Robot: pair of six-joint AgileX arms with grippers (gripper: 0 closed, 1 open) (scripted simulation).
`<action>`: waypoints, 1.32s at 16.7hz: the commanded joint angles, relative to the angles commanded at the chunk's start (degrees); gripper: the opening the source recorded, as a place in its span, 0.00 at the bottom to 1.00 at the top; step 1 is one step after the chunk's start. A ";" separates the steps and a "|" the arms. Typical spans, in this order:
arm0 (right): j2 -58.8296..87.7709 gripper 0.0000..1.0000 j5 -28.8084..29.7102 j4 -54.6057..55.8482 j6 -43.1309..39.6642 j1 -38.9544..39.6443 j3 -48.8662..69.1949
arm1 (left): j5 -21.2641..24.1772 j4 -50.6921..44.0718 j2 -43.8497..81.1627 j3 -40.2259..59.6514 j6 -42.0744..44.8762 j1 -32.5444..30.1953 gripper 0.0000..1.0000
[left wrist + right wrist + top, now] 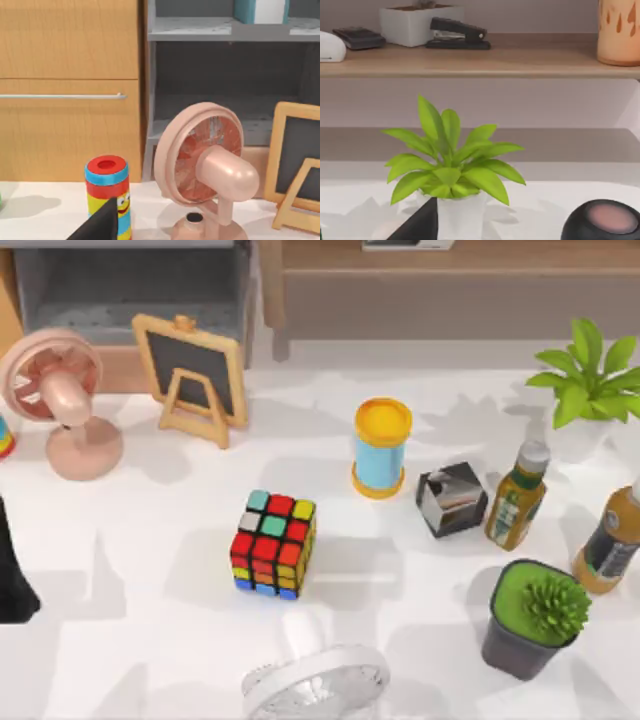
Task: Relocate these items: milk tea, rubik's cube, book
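Observation:
The rubik's cube [272,543] sits near the middle of the white table [130,640], mixed stickers on the front and on top. The milk tea [382,448], a blue cup with a yellow lid, stands upright behind and to the right of the cube. A teal and white book [260,10] stands on the grey shelf [200,35] behind the table. My left arm [14,575] is parked at the table's left edge, far from the cube. A dark part of my left gripper [100,225] shows low in the left wrist view. A dark part of my right gripper [420,225] faces a leafy plant [452,165].
A pink fan [60,400] and a small chalkboard [192,375] stand at the back left. A dark shiny cube [452,498], two bottles [517,495] [610,540] and two potted plants [590,375] [535,618] crowd the right. A white fan [315,685] lies at the front edge.

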 joint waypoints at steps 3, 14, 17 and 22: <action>0.63 1.00 -0.13 0.47 -0.01 -0.22 0.56 | 0.00 0.00 0.00 0.00 0.00 0.00 1.00; 46.46 1.00 -9.00 22.54 0.10 -10.19 28.11 | 0.00 0.00 0.00 0.00 0.00 0.00 1.00; 66.88 1.00 -12.26 30.02 0.18 -13.68 37.57 | 0.00 0.00 0.00 0.00 0.00 0.00 1.00; 93.78 1.00 -16.74 40.87 0.28 -18.62 51.15 | 0.00 0.00 0.00 0.00 0.00 0.00 1.00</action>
